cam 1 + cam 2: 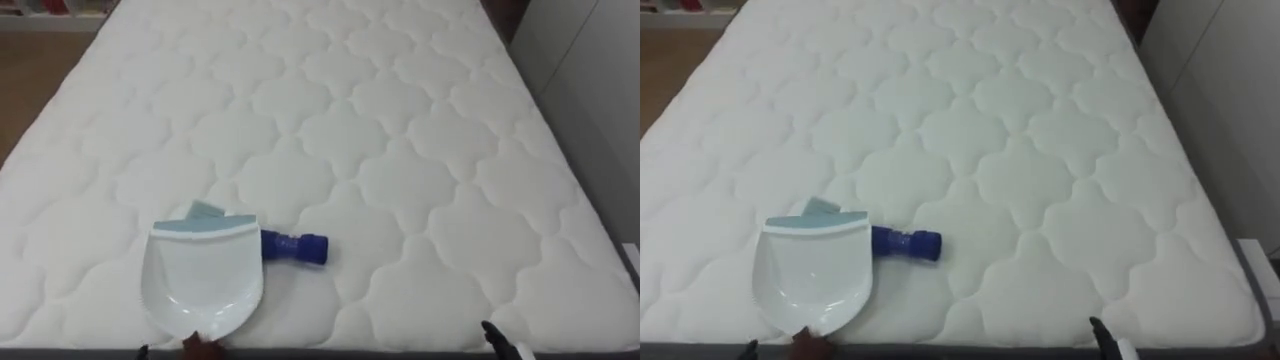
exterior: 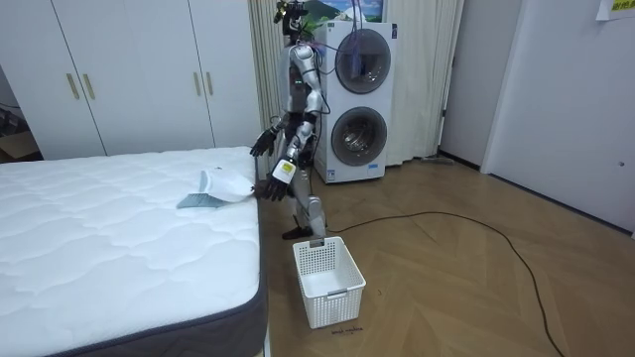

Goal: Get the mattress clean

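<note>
On the left eye view, a white quilted mattress (image 1: pixel 400 150) carries a white dustpan (image 1: pixel 203 280) at its near left. The dustpan's long axis runs away from the robot, and its pale blue lip points up the bed. A small teal scrap (image 1: pixel 206 210) lies just past the lip. A blue bottle (image 1: pixel 295 247) lies on its side across the bed, one end at the dustpan's right corner. The right hand (image 1: pixel 491 333) shows at the near edge.

In the room view the robot stands by the bed's edge. Its left hand (image 2: pixel 270 188) is open near the dustpan's rear end, and its right hand hovers with fingers spread. A white basket (image 2: pixel 328 280) sits on the floor nearby, and stacked washing machines (image 2: pixel 357 99) stand behind.

In the right eye view a pale wall (image 1: pixel 1230 100) runs along the mattress's right side.
</note>
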Controlling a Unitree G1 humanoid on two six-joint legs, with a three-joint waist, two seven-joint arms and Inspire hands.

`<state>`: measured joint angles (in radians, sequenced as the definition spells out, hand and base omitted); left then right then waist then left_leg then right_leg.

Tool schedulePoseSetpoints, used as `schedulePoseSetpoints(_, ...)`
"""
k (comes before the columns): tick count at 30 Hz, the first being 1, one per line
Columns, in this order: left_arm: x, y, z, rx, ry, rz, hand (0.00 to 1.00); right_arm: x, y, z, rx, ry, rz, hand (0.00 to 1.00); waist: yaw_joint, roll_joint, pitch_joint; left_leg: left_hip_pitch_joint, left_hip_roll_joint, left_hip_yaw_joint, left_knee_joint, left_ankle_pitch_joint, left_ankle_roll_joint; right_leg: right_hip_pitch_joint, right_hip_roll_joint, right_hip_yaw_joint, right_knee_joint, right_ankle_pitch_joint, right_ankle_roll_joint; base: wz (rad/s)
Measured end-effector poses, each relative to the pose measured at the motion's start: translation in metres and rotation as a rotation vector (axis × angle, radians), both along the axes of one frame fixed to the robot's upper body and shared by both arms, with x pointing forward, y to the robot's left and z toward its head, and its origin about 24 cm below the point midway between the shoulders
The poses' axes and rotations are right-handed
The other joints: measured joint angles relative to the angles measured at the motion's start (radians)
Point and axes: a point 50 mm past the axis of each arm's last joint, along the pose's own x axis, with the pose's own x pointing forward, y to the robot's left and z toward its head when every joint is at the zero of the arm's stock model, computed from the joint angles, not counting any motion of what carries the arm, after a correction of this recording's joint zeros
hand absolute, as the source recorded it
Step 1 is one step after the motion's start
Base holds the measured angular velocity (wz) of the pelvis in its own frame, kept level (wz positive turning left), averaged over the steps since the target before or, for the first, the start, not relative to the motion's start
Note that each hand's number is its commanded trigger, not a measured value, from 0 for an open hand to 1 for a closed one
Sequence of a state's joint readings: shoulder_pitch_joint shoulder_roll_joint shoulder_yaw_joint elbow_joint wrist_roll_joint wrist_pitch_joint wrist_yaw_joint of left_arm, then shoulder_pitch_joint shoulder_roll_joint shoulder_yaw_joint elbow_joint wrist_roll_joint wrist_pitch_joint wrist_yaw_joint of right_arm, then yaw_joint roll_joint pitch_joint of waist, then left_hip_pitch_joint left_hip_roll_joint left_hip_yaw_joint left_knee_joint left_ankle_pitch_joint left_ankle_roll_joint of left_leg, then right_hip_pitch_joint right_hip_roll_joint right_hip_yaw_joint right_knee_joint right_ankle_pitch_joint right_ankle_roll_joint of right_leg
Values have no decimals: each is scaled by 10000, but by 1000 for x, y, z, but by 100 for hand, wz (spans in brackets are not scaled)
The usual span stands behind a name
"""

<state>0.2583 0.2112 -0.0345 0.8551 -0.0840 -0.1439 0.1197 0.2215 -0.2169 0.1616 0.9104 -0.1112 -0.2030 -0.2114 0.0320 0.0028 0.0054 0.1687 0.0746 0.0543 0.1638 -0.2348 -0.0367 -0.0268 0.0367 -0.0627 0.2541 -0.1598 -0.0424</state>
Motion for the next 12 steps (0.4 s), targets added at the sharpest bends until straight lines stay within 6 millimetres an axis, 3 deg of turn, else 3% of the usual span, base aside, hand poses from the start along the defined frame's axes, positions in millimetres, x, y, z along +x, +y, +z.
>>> schedulePoseSetpoints(8,-26,-2,-11,-279,900,904,0,-28,5,-15,589,1227,-1380,0,21,-2,15,131,15,4,-187,-34,-28,146,-22,-162,-97,51,69,8)
schedulePoseSetpoints(12,-35,-1,-14,-365,1229,1112,0,-32,2,-17,979,1501,-1655,0,33,15,24,134,26,-18,-298,-156,12,84,-13,-221,21,65,93,3)
